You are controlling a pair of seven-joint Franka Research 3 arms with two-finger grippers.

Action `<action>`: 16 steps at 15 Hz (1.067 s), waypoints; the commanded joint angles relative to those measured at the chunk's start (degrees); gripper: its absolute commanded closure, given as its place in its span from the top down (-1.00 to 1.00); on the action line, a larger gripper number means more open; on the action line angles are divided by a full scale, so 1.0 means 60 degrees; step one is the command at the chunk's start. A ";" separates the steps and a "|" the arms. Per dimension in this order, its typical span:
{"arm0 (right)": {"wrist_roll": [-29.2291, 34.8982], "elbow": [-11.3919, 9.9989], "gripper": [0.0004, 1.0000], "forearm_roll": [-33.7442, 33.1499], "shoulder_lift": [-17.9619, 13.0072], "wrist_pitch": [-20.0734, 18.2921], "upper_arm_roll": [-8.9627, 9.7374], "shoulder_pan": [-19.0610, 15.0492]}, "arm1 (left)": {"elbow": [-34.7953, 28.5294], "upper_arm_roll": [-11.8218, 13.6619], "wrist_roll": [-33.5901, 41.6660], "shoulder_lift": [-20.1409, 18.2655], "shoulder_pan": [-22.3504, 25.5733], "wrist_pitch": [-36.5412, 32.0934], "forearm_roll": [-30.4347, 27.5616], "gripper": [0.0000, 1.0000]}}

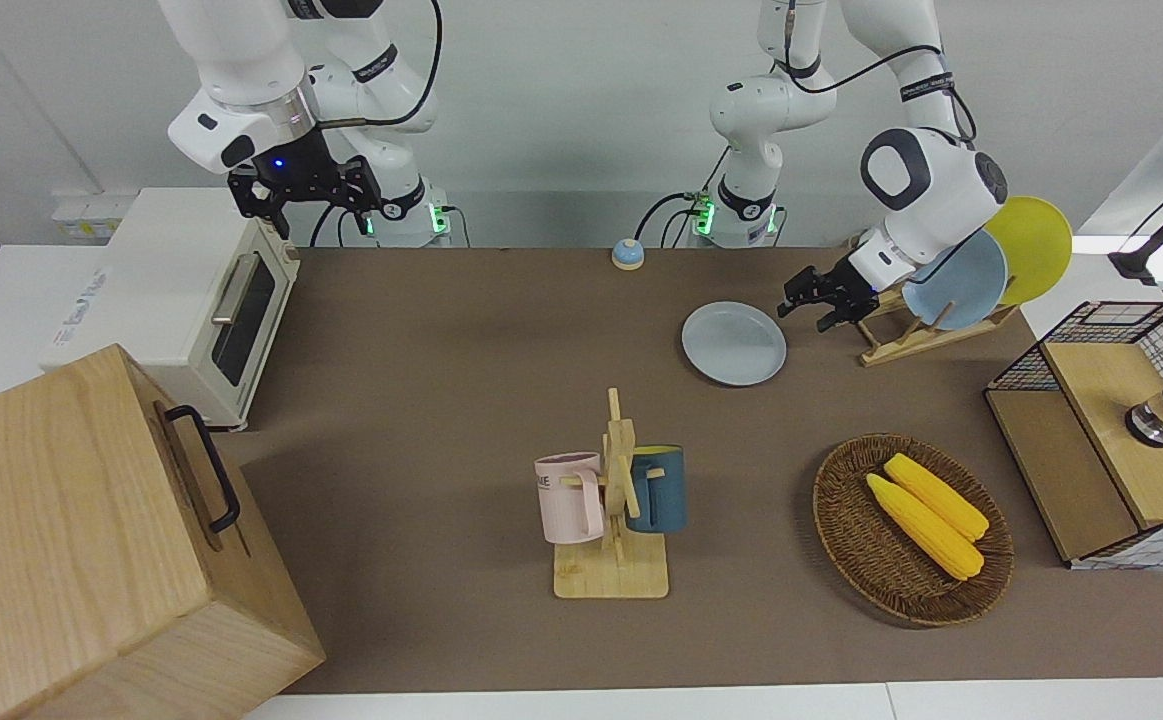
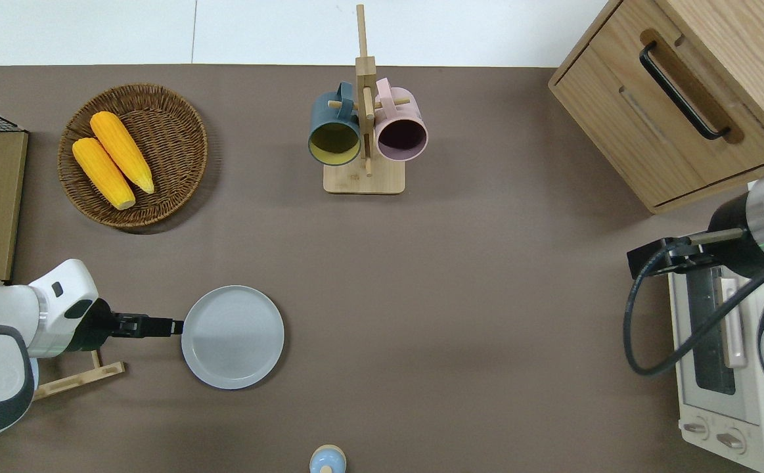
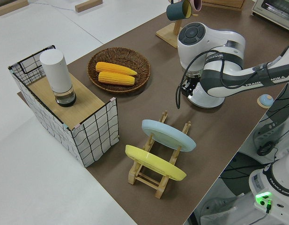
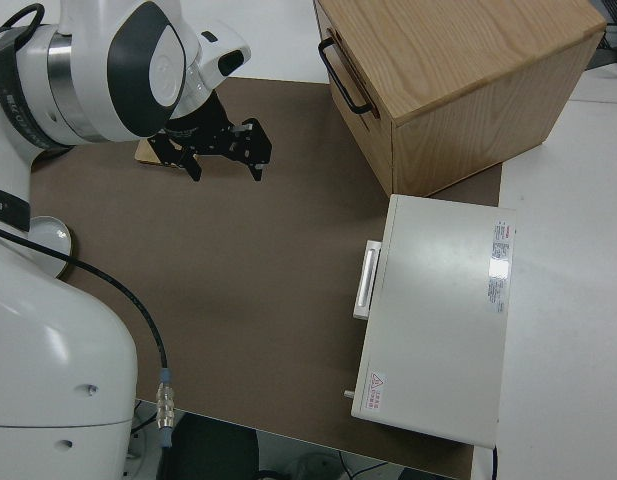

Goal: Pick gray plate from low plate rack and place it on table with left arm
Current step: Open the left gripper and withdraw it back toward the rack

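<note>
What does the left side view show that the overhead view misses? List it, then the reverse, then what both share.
Only the left side view shows the light-blue plate and the yellow plate standing in the low wooden plate rack, and the white cylinder on the wire-sided shelf box.

Only the overhead view shows the handle of the big wooden drawer box and the knobs of the white toaster oven.

Both show the woven basket with two yellow corn cobs, the mug stand, the round light-gray plate lying flat on the brown table, and the left gripper.
</note>
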 commanded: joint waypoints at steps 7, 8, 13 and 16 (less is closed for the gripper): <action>0.0113 0.0071 0.97 -0.0061 -0.0019 -0.0108 0.0204 -0.0227 | 0.4025 -0.0775 -0.3590 -0.0051 -0.0108 -0.3418 0.3432 0.98; 0.0113 0.0071 0.97 -0.0061 -0.0019 -0.0107 0.0190 -0.0227 | 0.4318 -0.0892 -0.3665 -0.0051 -0.0108 -0.3667 0.3593 0.98; 0.0113 0.0056 0.97 -0.0061 -0.0019 -0.0107 0.0204 -0.0227 | 0.5358 -0.1156 -0.3695 -0.0081 -0.0108 -0.4328 0.4048 0.99; 0.0113 0.0056 0.97 -0.0061 -0.0019 -0.0107 0.0204 -0.0227 | 0.5785 -0.1157 -0.3724 -0.0008 -0.0093 -0.4577 0.4034 0.99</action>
